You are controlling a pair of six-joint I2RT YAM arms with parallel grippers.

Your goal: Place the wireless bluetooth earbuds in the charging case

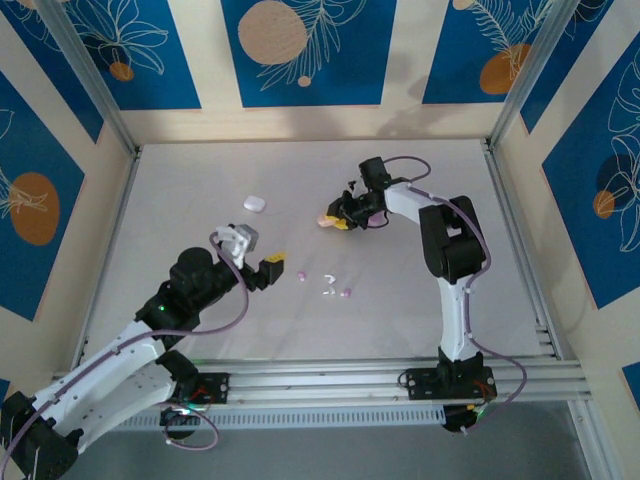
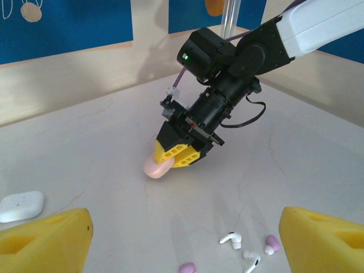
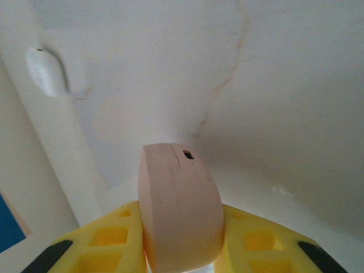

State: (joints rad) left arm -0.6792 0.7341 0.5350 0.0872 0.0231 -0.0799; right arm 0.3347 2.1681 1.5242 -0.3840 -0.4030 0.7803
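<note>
Earbuds lie loose on the table near its middle, a small scatter of white and purple buds, none in a case. Just beyond them, the pink charging case is clenched edgewise in the right claw, its lower end at the table. From the right wrist view, its seam looks closed to us. A white case rests apart, further off to the left. The left claw hangs released on the near-left side of the buds, yellow fingers spread wide with nothing between them.

We judge the task barely begun: the case is being held ready and no bud is picked. Next, we think, the lid must be opened. Then the left claw must settle over one tiny, glossy bud and pinch it gently.
</note>
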